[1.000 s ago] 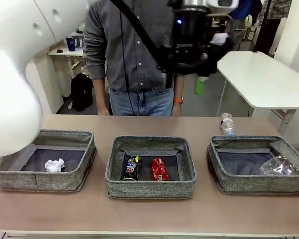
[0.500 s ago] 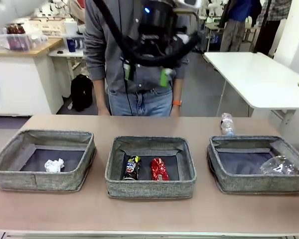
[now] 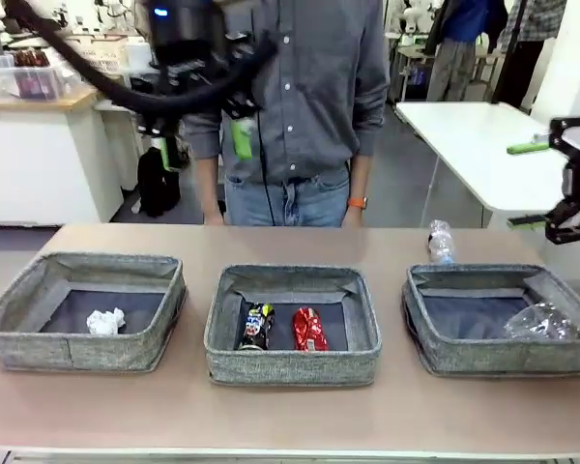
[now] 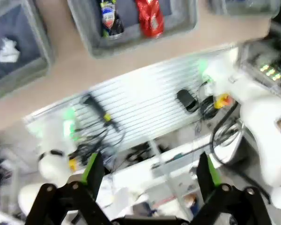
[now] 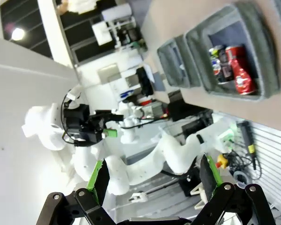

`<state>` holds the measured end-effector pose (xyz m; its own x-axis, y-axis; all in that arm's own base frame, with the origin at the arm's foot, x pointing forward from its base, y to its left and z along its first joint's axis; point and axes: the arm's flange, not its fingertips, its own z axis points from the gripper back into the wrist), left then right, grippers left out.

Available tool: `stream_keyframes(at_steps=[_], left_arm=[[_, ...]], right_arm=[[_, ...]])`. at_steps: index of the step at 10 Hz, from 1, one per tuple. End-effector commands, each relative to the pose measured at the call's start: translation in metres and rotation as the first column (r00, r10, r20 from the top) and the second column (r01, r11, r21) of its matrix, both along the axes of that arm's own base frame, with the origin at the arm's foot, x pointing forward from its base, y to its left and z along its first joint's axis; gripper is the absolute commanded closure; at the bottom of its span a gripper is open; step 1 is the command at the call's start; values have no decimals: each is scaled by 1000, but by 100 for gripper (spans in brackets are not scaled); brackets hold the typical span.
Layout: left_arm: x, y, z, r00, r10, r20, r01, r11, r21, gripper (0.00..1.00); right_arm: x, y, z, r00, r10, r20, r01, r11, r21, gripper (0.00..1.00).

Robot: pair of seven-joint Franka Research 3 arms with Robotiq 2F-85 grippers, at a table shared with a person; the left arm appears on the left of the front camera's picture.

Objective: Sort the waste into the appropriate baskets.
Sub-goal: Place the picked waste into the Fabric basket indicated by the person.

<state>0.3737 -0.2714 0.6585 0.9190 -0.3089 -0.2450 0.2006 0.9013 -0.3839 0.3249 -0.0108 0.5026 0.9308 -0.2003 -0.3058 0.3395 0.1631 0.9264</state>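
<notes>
Grey baskets hold waste; I see left gripper and right gripper raised, both released, grasping nothing.

open tabletop gaps between three baskets; water bottle behind right basket

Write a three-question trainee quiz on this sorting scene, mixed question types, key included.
1. True or false: the red can and the dark can lie in the middle basket.
2. The paper ball lies in which basket: A left, B middle, C right?
3. Fill in: the water bottle stands on the ____, behind the right basket.

Key: 1 true; 2 A, the left basket; 3 table.
</notes>
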Motion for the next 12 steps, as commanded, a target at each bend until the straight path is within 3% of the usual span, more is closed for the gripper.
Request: stream_keyframes(at_steps=[1,2,4,6,7,9,10,11,12], left_arm=[[-57,53,-59,967,217,131,-183,955,-233,0],[-62,77,-63,928,365,77,-324,890,-320,0],[-74,111,-66,827,562,31,-474,725,-500,0],[-85,137,-70,714,700,-36,-549,527,-648,0],[-87,146,-74,713,687,-143,-563,437,-701,0],[-84,150,-84,726,600,-335,-640,412,-648,0],[-78,145,-90,759,497,-420,-639,449,-624,0],[-89,152,-74,701,667,-253,-626,406,-665,0],[-89,152,-74,701,667,-253,-626,406,-665,0]], right_arm=[[7,47,-14,1000,2,-28,0,998,56,0],[9,77,-13,996,-49,-69,54,996,70,0],[4,121,-13,982,-108,-154,118,991,59,0],[-10,145,-8,992,-97,-76,100,995,31,0],[-14,146,-4,986,-162,43,162,987,1,0],[-14,129,7,979,-161,126,152,985,80,0],[-11,115,10,977,-153,149,142,986,83,0],[14,141,30,988,-139,64,138,990,19,0],[14,141,30,988,-139,64,138,990,19,0]])
